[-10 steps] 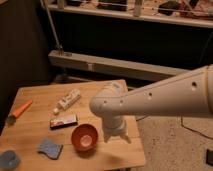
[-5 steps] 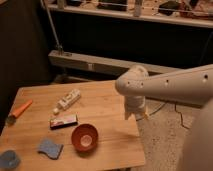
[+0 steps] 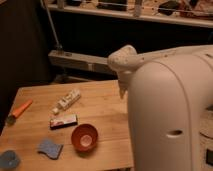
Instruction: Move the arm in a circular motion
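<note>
The off-white arm [image 3: 165,120] fills the right of the camera view, with a thick rounded segment close in the foreground. A thinner segment with small dark holes runs left to a rounded joint [image 3: 123,57]. The gripper [image 3: 122,89] hangs down from that joint over the far right edge of the wooden table [image 3: 105,107] and is partly hidden behind the near segment. It holds nothing that I can see.
On the table lie an orange-handled tool [image 3: 19,111], a white tube [image 3: 67,100], a dark packet [image 3: 63,121], a red-brown bowl [image 3: 84,137], a blue sponge [image 3: 49,148] and a blue disc [image 3: 7,160]. A metal rail [image 3: 80,62] and shelves stand behind.
The arm has swung from over the bowl, right and away toward the table's far right edge. Its near segment now looms large in the foreground. The table objects have not moved.
</note>
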Controlling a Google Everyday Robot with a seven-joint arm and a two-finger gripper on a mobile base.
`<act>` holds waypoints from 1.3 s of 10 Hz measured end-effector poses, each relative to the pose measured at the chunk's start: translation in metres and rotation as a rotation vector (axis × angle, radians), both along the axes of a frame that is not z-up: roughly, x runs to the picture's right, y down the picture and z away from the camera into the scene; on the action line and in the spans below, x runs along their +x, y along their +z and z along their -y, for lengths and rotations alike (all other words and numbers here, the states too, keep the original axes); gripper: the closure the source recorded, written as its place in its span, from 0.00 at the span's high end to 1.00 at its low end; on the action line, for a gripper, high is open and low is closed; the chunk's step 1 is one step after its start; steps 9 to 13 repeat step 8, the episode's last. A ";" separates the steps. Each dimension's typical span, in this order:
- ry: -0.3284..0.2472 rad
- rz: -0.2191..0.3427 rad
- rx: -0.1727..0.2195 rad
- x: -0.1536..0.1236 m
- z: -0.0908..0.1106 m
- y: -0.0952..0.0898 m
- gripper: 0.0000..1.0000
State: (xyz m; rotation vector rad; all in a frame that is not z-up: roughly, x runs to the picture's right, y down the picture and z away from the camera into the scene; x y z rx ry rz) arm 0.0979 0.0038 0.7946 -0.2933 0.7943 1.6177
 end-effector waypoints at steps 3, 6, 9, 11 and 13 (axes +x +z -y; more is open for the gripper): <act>-0.029 0.113 0.001 -0.082 0.031 0.013 0.65; -0.108 0.277 0.005 -0.165 0.038 0.010 0.65; -0.165 0.424 0.013 -0.217 0.031 -0.005 0.65; -0.165 0.424 0.013 -0.217 0.031 -0.005 0.65; -0.165 0.424 0.013 -0.217 0.031 -0.005 0.65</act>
